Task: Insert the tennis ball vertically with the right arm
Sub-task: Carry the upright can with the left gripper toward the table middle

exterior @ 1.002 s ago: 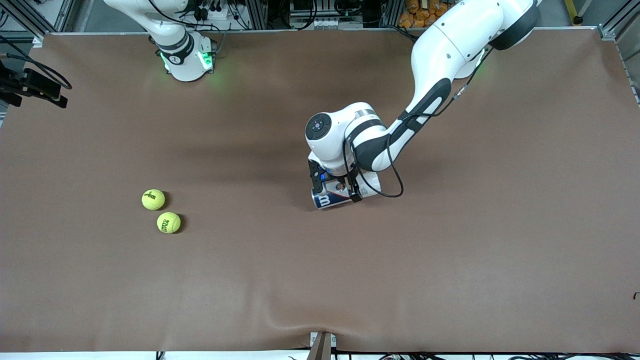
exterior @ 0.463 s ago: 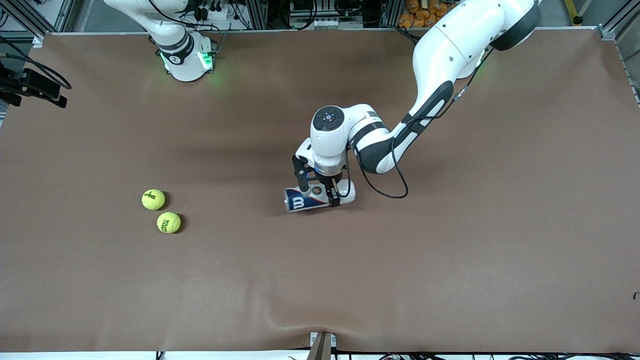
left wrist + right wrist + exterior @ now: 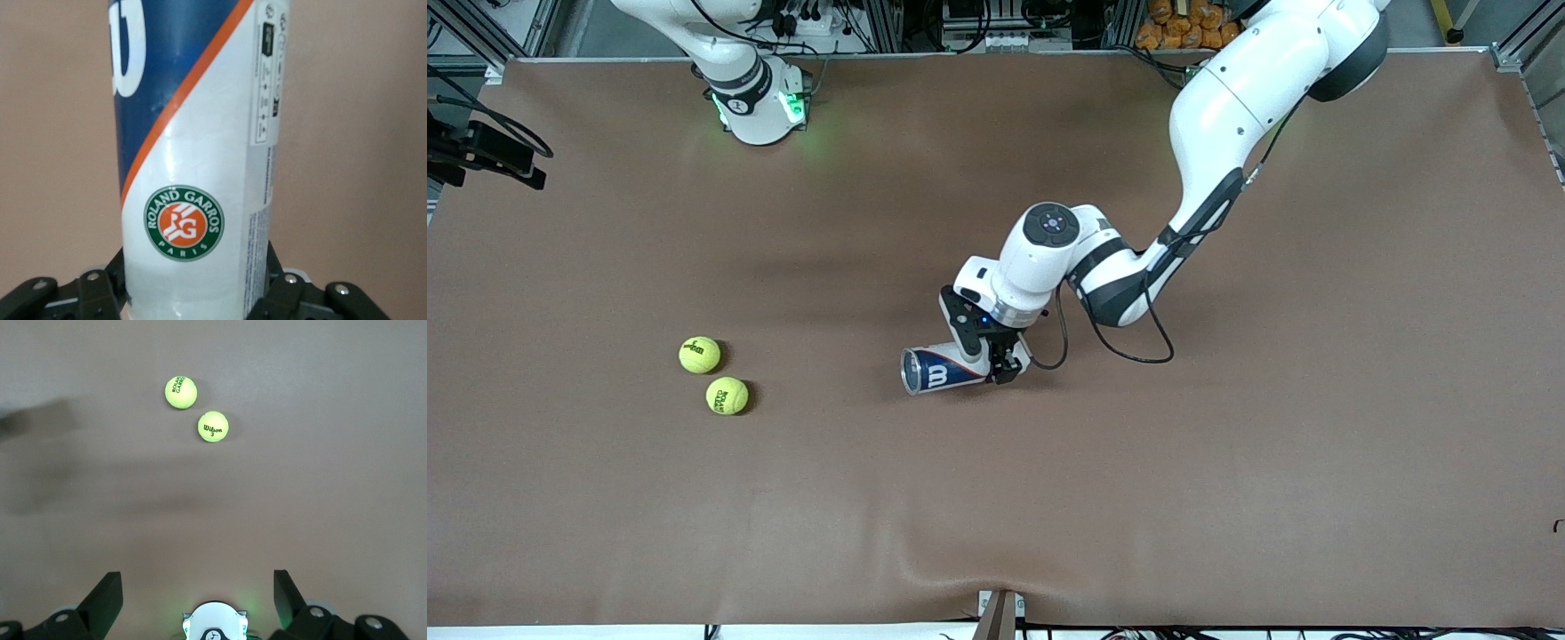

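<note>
Brown matting covers the whole tabletop (image 3: 1227, 462), and on it I count two tennis balls and one ball can. The two yellow-green balls sit toward the right arm's end of the tabletop, close together but not quite touching as far as I can see: the first ball (image 3: 699, 355) lies a little farther from the front camera, the second ball (image 3: 727, 396) a little nearer. In the right wrist view I see the same pair, one printed "Wilson" (image 3: 213, 427) and one printed "Roland Garros" (image 3: 181, 392).

The single can (image 3: 938, 370), blue and white with an orange stripe, is near the middle of the tabletop, tipped almost on its side with its open mouth pointing toward the balls. My left gripper (image 3: 996, 354) is clamped around its white end; in the left wrist view the can (image 3: 200, 167) fills the space between the black fingers (image 3: 100, 293), pressed on both sides.

My right gripper (image 3: 198, 593) is held up high over the right arm's base, looking down on the two balls, its fingers spread wide and holding nothing. That arm waits.
</note>
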`<action>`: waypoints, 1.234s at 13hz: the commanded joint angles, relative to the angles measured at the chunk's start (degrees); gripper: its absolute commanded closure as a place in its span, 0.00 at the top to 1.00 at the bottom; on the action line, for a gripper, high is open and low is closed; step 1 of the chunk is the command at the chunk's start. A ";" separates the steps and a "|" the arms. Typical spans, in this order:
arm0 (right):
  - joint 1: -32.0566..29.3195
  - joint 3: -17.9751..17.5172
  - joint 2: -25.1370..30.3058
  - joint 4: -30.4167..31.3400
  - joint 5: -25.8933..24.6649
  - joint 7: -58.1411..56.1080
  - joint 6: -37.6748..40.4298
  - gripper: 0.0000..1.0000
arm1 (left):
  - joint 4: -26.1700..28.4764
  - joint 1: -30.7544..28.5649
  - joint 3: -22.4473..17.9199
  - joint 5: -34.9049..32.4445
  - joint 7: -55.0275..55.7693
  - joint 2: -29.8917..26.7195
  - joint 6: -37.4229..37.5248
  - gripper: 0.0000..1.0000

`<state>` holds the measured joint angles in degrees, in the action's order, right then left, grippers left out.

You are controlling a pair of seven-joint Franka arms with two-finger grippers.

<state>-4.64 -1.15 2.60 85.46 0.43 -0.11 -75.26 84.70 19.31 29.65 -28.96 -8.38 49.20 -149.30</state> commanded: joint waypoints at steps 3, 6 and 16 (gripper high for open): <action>-0.37 0.01 -0.49 -1.17 0.54 -0.15 0.99 1.00 | -0.41 0.90 0.32 5.40 0.81 1.86 -9.06 0.74; -0.28 0.01 -0.49 -1.17 0.54 -0.42 0.99 1.00 | -0.68 2.74 0.24 5.15 6.15 1.60 -9.69 0.74; -0.37 0.01 -0.76 -1.17 -0.17 -0.51 0.73 1.00 | -1.03 14.94 -12.31 4.53 27.76 -3.67 -9.60 0.71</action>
<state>-4.67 -1.06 2.41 85.46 0.36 -0.13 -75.16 83.06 29.25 22.35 -24.48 12.77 48.31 -158.76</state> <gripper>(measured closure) 0.000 0.286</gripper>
